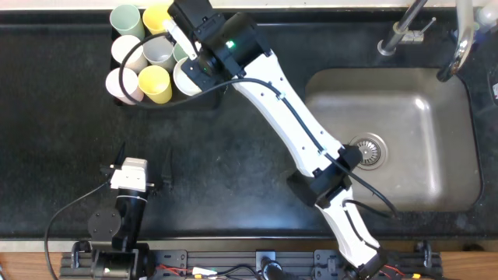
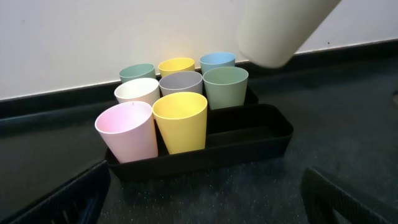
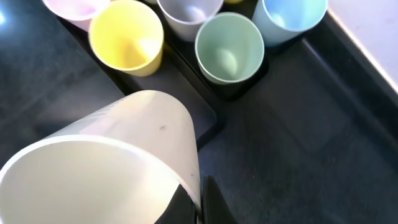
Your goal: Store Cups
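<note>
A black tray (image 1: 208, 98) at the counter's back left holds several upright cups, among them a pink cup (image 2: 127, 130), a yellow cup (image 2: 181, 121) and a green cup (image 3: 229, 47). My right gripper (image 3: 200, 200) is shut on the rim of a cream cup (image 3: 106, 171), which it holds tilted above the tray's right end (image 2: 261, 134). The same cream cup (image 1: 189, 76) hangs beside the yellow cup (image 1: 155, 83). Near the front left of the counter, my left gripper (image 1: 145, 162) is open with nothing in it and faces the tray.
A steel sink (image 1: 447, 140) with a faucet (image 1: 401, 35) takes up the right side. The wall runs just behind the tray. Bare dark counter (image 1: 233, 179) lies between the tray and the arm bases.
</note>
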Motion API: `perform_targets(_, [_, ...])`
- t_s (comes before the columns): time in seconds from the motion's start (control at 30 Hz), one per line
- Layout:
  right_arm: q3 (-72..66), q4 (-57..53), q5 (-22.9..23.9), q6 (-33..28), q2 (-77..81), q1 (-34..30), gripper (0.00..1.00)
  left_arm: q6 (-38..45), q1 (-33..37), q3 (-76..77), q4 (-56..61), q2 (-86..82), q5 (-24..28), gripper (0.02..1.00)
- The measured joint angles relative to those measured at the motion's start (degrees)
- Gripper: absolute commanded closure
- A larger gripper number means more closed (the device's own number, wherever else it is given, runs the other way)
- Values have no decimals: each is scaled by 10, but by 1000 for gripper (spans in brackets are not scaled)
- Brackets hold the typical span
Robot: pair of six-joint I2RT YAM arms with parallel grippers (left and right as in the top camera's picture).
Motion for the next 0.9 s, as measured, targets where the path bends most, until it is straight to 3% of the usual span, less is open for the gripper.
perform_targets(0.9, [0,42,0,0,90,-8,956,0,0,0,0,0,0,18])
